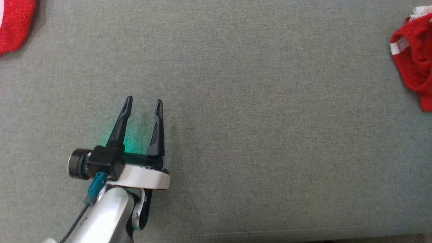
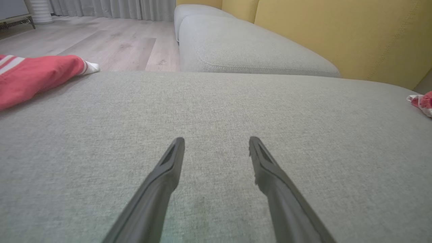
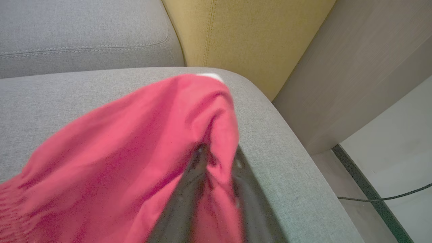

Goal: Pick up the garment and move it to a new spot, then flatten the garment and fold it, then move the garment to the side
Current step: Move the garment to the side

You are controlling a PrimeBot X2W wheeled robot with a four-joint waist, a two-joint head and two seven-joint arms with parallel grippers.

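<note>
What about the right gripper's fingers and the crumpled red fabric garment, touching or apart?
Touching. The right wrist view shows a fold of the crumpled red fabric garment pinched between the right gripper's two dark fingers, cloth against both.

The crumpled red fabric garment [image 1: 415,64] has white striped trim, as does the second red cloth [image 2: 33,77]. The woven sofa cushion [image 1: 253,135] is plain grey, its padded backrest [image 2: 337,33] mustard yellow.

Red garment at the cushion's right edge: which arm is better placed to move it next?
Right. The right gripper has a fold of the red garment between its fingers. The left gripper stands open over bare grey cushion, well apart from that cloth.
</note>
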